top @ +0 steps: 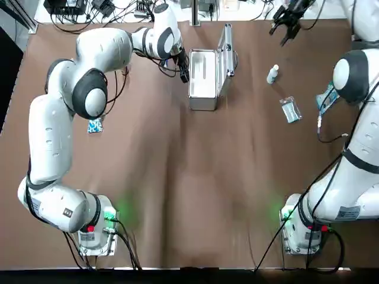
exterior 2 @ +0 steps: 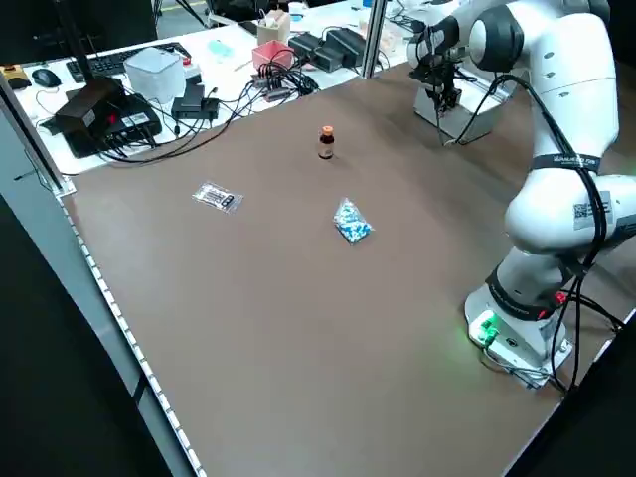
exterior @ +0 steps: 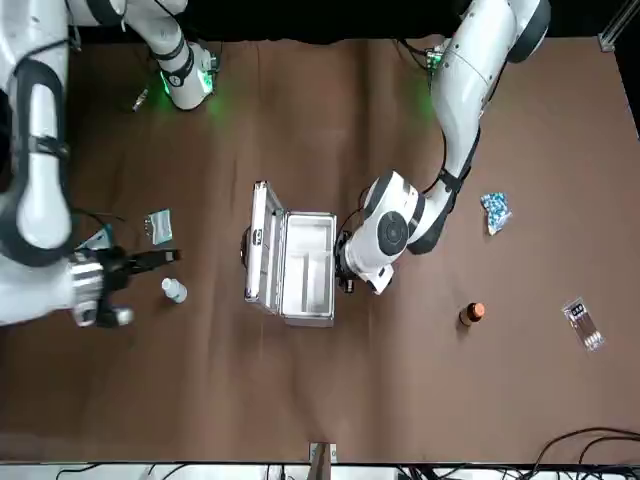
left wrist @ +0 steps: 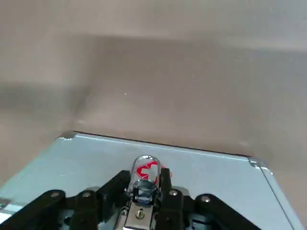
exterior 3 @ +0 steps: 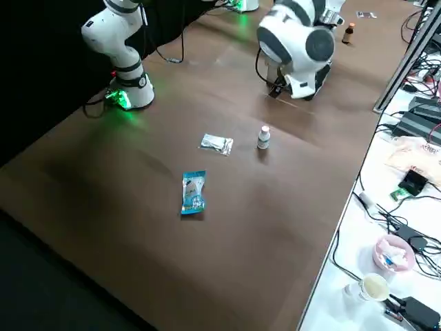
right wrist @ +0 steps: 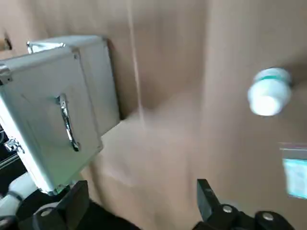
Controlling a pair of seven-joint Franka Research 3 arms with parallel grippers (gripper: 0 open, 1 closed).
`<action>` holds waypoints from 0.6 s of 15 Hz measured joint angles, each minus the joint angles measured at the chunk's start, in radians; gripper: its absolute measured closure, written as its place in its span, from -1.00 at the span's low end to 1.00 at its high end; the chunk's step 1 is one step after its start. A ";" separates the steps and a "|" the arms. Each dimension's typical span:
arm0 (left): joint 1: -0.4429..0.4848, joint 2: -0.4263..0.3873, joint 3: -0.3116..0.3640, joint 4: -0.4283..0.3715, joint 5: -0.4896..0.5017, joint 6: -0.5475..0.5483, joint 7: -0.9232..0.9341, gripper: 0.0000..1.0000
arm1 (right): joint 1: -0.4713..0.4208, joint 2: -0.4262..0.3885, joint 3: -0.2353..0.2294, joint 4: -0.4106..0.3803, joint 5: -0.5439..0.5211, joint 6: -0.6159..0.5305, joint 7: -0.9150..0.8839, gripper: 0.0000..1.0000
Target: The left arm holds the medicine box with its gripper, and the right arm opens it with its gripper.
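The silver medicine box (top: pixel 203 80) stands at the table's far middle with its lid (top: pixel 226 50) swung upright. My left gripper (top: pixel 185 72) is at the box's left wall, shut on it; in the left wrist view the black fingers (left wrist: pixel 165 182) pinch the box's metal catch by a red-cross mark. In the front view the box (exterior: pixel 305 265) shows an empty inside, with the left gripper (exterior: pixel 345 268) beside it. My right gripper (top: pixel 286 29) hovers open near the far right edge, apart from the box; its wrist view shows the lid's handle side (right wrist: pixel 53 120) at a distance.
A small white bottle (top: pixel 272 74) and a clear sachet (top: pixel 290 109) lie right of the box. A blue packet (top: pixel 95 125) lies under the left arm. An amber bottle (exterior: pixel 471 314) and a small packet (exterior: pixel 582 322) sit at the far left. Cables and gear line the back edge.
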 joint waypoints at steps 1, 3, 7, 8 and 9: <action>0.000 0.000 0.000 0.000 0.000 0.000 0.000 0.36 | -0.014 -0.018 -0.001 0.015 -0.021 -0.001 0.000 -0.98; 0.001 0.000 0.001 0.002 0.000 0.002 0.000 0.19 | -0.046 -0.057 -0.003 0.043 -0.068 -0.001 0.000 -0.98; 0.012 -0.031 0.004 0.031 0.001 -0.053 0.000 -0.42 | -0.095 -0.155 -0.004 0.071 -0.189 -0.007 0.000 -0.98; 0.021 -0.055 0.007 0.037 0.002 -0.076 0.000 -0.44 | -0.097 -0.176 -0.004 0.071 -0.218 -0.008 0.000 -0.98; 0.034 -0.081 0.009 0.040 0.003 -0.102 0.000 -0.57 | -0.096 -0.192 -0.001 0.071 -0.250 -0.008 0.000 -0.98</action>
